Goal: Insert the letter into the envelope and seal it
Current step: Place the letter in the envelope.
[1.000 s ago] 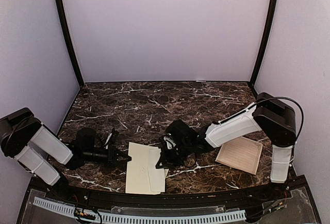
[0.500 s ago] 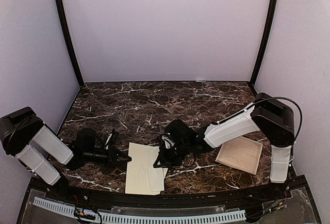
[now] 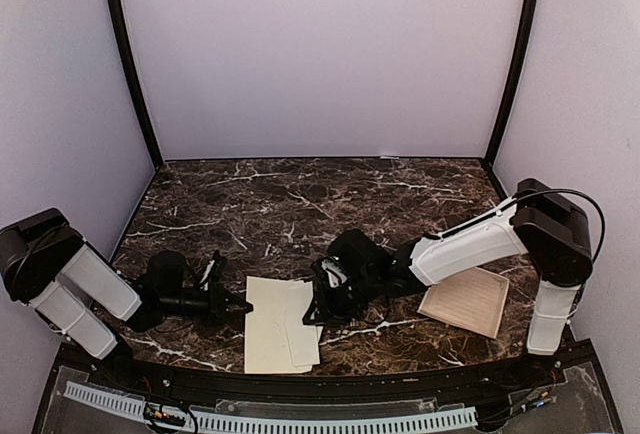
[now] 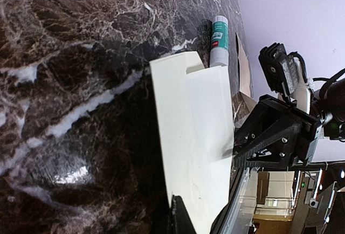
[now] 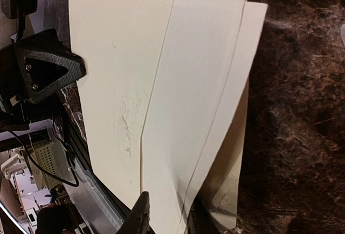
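Note:
The cream envelope [image 3: 264,326] lies flat near the table's front edge. The folded cream letter [image 3: 305,326] overlaps its right part, and its right edge sticks out past the envelope. In the right wrist view the letter [image 5: 199,83] lies over the envelope [image 5: 110,56], curling up a little at its near corner. My left gripper [image 3: 243,306] is shut on the envelope's left edge; in the left wrist view one finger of this gripper [image 4: 178,208] lies over that edge [image 4: 186,137]. My right gripper [image 3: 317,312] is at the letter's right side, its jaws parted with the letter's edge between them [image 5: 167,207].
A cream sheet with a printed border [image 3: 465,299] lies at the right, under the right arm. A white and teal glue stick [image 4: 219,41] lies just beyond the envelope. The table's front rail [image 3: 300,394] runs just in front of the papers.
My right gripper's jaws have parted from shut, with the letter's edge still between them, and its elbow has swung slightly right. The left gripper and the envelope have stayed put.

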Controlling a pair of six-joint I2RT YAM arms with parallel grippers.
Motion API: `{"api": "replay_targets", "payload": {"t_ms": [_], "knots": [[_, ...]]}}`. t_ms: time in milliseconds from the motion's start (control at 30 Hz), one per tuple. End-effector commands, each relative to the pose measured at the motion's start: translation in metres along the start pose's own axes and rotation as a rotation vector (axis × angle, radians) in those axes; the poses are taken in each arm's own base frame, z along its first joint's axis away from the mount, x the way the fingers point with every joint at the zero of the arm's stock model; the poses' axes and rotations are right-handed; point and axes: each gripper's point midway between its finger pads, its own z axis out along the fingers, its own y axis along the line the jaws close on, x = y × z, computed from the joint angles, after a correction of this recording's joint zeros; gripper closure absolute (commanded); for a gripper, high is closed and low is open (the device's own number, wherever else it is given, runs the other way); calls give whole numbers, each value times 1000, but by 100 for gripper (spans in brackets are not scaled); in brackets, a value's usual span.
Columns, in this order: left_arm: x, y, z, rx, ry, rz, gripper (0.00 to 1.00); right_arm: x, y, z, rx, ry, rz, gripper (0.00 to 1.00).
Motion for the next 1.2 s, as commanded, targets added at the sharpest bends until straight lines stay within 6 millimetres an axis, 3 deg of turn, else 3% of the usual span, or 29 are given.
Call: {"api": "replay_targets", "payload": {"t_ms": [0, 167, 933, 1033, 1133, 1167], "knots": [[-4, -3, -2, 6, -29, 11, 100, 9, 4, -1, 3, 7, -18, 82], [-4, -3, -3, 4, -32, 16, 100, 15, 2, 5, 16, 23, -7, 100], [-3, -1, -4, -5, -30, 1, 100, 0, 29, 26, -65, -5, -14, 100], [-9, -3, -5, -22, -49, 9, 89, -2, 23, 22, -36, -23, -13, 100], [-12, 5, -10, -99, -72, 3, 62, -1, 15, 17, -18, -26, -15, 100], [-17, -1, -13, -94, -93, 18, 57, -1, 12, 15, -10, -25, -18, 100]]}}
